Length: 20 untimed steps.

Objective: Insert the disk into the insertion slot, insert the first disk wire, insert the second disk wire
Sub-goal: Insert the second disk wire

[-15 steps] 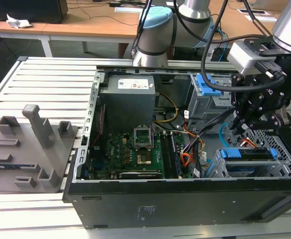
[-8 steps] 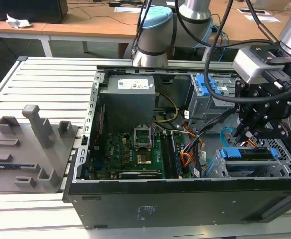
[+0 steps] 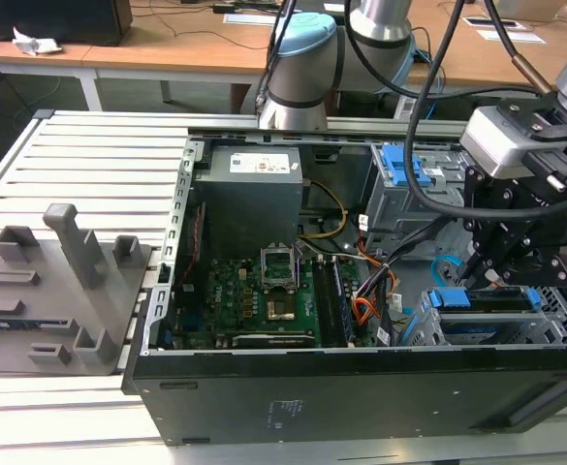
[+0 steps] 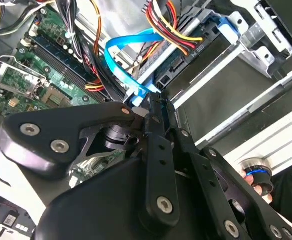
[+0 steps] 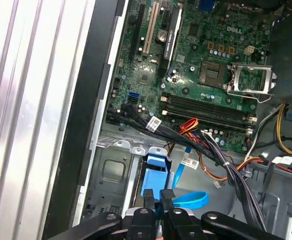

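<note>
Where the arm reaches down into the open computer case (image 3: pixel 361 387) at the exterior view's right, its jaws stand narrow. In the first wrist view the two black fingertips (image 5: pixel 149 199) sit almost together, pinched on the end of the second disk wire (image 5: pixel 193 200). The second wrist view shows the same grip, with the light-blue cable rising out from between the fingers and curving away in a loop.

Just under the jaws lies the disk (image 3: pixel 448 298). Its bright blue carrier shows along the top of the insertion slot (image 3: pixel 424 334), the low perforated grey bay in the case's near right corner, and the drive sits inside that bay. Beside the blue loop runs the first disk wire (image 4: pixel 173 27), a bundle of orange, red, yellow and black strands. Its dark plug lies against the disk's end, though I cannot tell whether it is pushed fully home.

Farther back stands the taller grey cage (image 3: pixel 399 184) with its blue latch. To the exterior view's left of the bays lie the green motherboard (image 3: pixel 273 291), its processor socket open, and beyond it the grey power supply (image 3: pixel 254 194). The case rests on a slatted metal tabletop (image 3: pixel 89 165), and well to the left on it sits a grey fixture block (image 3: pixel 60 281).
</note>
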Each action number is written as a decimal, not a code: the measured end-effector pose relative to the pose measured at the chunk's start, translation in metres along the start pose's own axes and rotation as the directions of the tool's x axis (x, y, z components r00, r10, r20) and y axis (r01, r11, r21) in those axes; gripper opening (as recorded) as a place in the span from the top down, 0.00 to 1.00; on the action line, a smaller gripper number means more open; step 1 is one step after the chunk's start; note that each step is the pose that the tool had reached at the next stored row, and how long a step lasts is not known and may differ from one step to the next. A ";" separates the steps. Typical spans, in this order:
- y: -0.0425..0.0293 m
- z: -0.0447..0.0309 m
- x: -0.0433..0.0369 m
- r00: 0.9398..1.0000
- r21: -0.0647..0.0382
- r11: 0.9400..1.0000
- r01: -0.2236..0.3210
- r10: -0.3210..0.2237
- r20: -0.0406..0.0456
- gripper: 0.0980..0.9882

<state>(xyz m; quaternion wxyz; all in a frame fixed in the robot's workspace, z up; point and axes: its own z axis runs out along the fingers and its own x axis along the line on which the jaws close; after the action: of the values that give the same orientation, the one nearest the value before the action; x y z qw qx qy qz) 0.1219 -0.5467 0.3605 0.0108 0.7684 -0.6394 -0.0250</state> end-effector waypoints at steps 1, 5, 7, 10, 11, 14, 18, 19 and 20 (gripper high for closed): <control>0.0000 0.0002 0.0000 1.000 0.000 1.000 -0.017 0.017 0.001 0.93; -0.0001 0.0005 0.0000 0.987 0.003 0.987 -0.163 0.163 0.009 0.93; -0.0001 0.0004 0.0000 0.985 0.004 0.985 -0.175 0.175 0.009 0.93; -0.0002 0.0005 0.0000 0.985 0.004 0.985 -0.175 0.175 0.009 0.93; -0.0006 0.0005 0.0002 0.984 0.003 0.985 -0.175 0.175 0.009 0.93; -0.0050 0.0003 0.0009 0.985 0.003 0.985 -0.175 0.175 0.009 0.93; -0.0086 0.0013 0.0016 0.985 0.003 0.985 -0.175 0.175 0.009 0.93; -0.0095 0.0024 0.0018 0.985 0.003 0.985 -0.175 0.175 0.009 0.93; -0.0107 0.0044 0.0020 0.985 0.003 0.985 -0.175 0.175 0.009 0.93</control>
<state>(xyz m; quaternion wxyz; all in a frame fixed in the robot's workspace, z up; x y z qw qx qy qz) 0.1326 -0.5467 0.3556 0.0087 0.7091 -0.7045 -0.0261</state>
